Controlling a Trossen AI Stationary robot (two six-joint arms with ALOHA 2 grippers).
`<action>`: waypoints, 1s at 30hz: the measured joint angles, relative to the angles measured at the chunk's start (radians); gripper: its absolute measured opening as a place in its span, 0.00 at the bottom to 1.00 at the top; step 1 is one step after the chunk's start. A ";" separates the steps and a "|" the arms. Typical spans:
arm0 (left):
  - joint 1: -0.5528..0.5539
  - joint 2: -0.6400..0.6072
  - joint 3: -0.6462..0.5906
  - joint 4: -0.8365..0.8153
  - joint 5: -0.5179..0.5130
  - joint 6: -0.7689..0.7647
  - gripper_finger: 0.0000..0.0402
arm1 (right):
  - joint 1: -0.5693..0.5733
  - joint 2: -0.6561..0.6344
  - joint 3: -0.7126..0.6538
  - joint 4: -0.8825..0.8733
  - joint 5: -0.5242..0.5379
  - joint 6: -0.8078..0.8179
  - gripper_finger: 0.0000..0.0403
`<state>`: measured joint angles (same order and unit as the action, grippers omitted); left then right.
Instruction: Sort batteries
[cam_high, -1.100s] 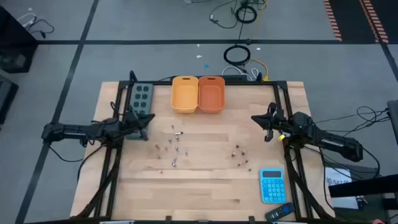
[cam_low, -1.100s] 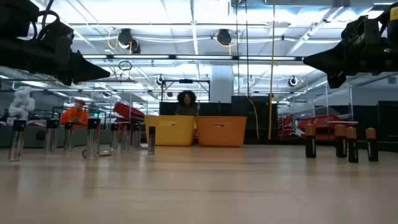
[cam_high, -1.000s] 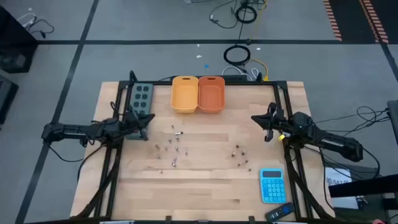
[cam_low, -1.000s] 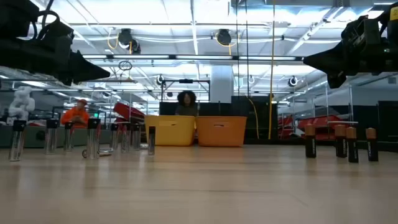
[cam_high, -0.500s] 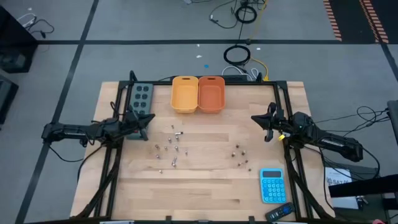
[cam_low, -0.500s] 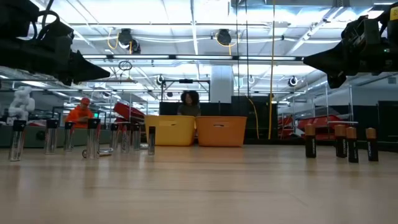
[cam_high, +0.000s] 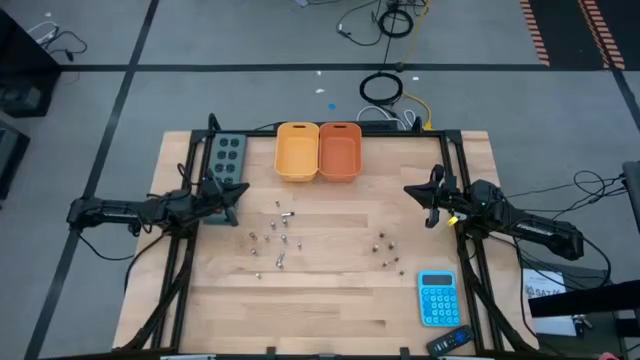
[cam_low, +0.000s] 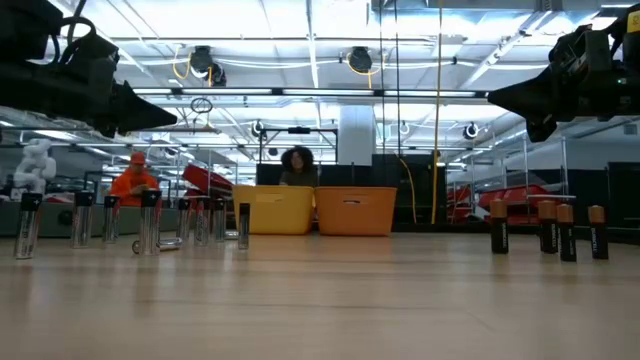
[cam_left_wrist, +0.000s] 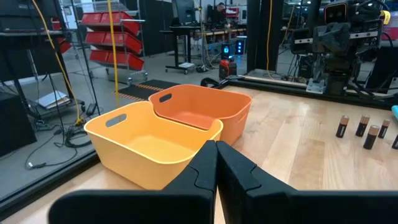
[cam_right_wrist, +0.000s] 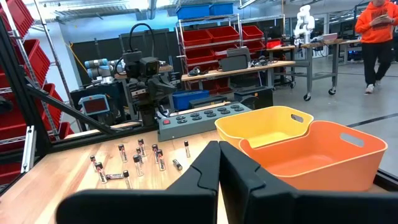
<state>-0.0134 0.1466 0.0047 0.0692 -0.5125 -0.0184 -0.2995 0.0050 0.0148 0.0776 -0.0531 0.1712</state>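
Note:
Small batteries stand on end in two clusters on the wooden table: silvery ones (cam_high: 278, 238) left of centre, one or two lying flat, and dark copper-topped ones (cam_high: 388, 250) right of centre. In the low view the silvery group (cam_low: 148, 222) is at left and the dark group (cam_low: 548, 230) at right. My left gripper (cam_high: 238, 192) hovers shut above the table's left side, clear of the silvery cluster. My right gripper (cam_high: 412, 191) hovers shut above the right side. Both wrist views show the fingertips closed together (cam_left_wrist: 216, 149) (cam_right_wrist: 219, 149).
A yellow bin (cam_high: 297, 150) and an orange bin (cam_high: 340, 150) sit side by side at the far edge. A grey power strip (cam_high: 227, 155) lies far left. A blue calculator (cam_high: 437, 297) and a dark object (cam_high: 450, 342) lie near right. People show beyond the table.

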 joint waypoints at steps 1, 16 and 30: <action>0.000 0.000 0.000 0.000 0.000 0.000 0.03 | 0.000 0.000 0.000 0.000 0.000 0.000 0.00; 0.000 0.000 0.000 0.000 0.000 0.000 0.03 | 0.000 0.000 0.000 0.000 0.000 0.000 0.00; 0.000 0.000 0.000 0.000 0.000 0.000 0.03 | 0.000 0.000 0.000 -0.031 -0.021 0.183 0.00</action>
<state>-0.0135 0.1465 0.0045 0.0692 -0.5125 -0.0185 -0.2996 0.0048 0.0151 0.0464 -0.0744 0.3546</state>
